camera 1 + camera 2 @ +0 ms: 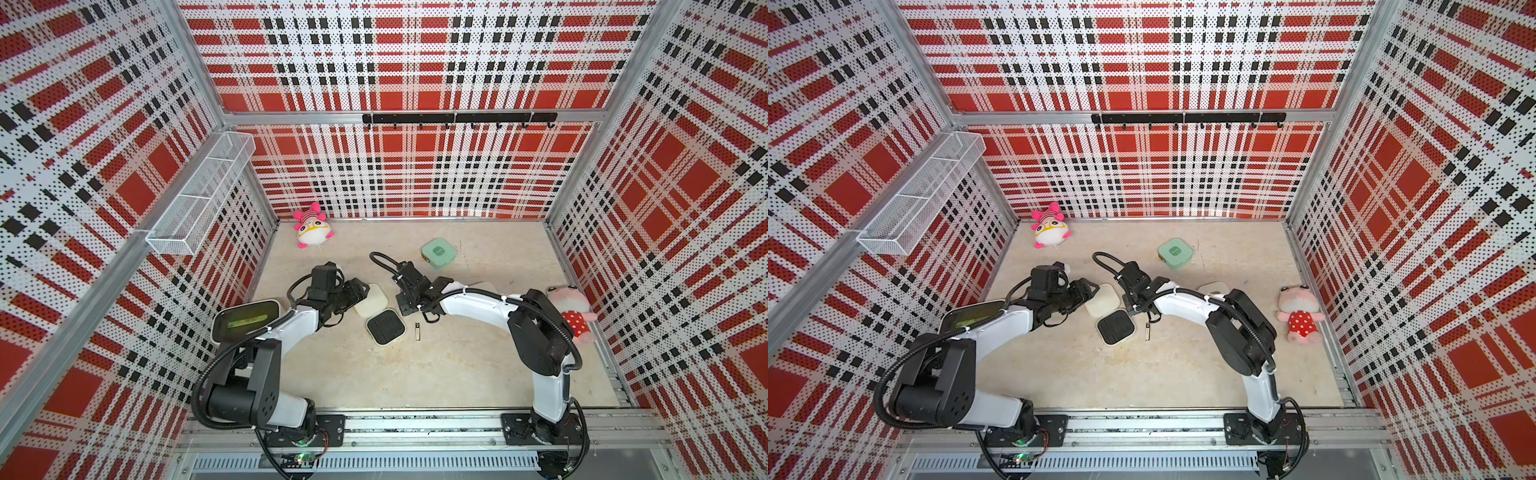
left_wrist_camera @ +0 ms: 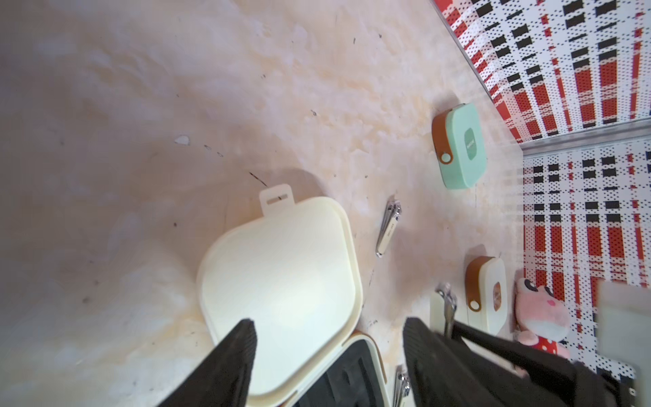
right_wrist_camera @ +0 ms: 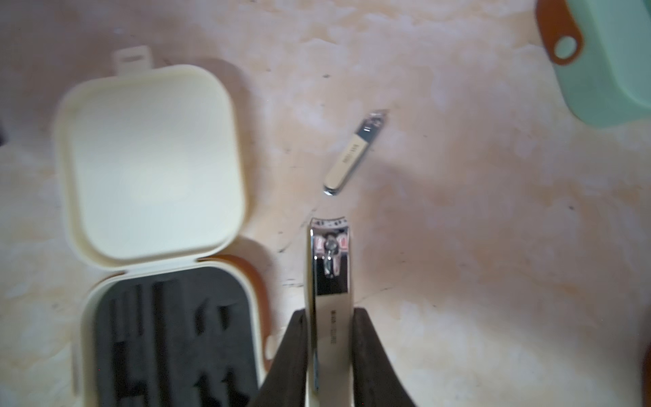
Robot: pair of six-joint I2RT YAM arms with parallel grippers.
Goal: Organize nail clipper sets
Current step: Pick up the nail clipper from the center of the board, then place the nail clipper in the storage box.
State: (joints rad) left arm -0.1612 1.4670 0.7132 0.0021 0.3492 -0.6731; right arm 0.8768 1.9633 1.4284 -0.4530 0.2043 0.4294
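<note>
Looking at the table (image 1: 374, 374) from above, I judge the work to be at an early stage. One cream case (image 1: 374, 303) lies open in the middle of the table: its lid (image 3: 151, 165) is folded flat to the far left, and its black tray (image 3: 179, 338) shows cut-out slots that all seem empty, although this view is a little blurred.

The right gripper (image 3: 329, 312) is closed on a large silver clipper (image 3: 329, 267), pinching its handle half, with the cutting end pointing outward. It seems lifted off the table, just right of the tray. The left gripper (image 2: 327, 322) hangs over the lid with its jaws partly apart and nothing between them.

A small clipper (image 3: 355, 151) lies loose on the table right of the lid, and another small silver piece (image 1: 417, 331) lies just beside the near right corner of the tray. So at least three tools are not yet in their slots.

The mint green case (image 1: 439, 253) is closed at the far side, right of centre, and a second cream case (image 2: 488, 292) is closed at the right, half hidden behind the right arm (image 1: 478, 303) in both top views. Whether these two are already filled, I cannot tell. The closed cases are rounded squares with a brown strap (image 2: 440, 141) on one side.
</note>
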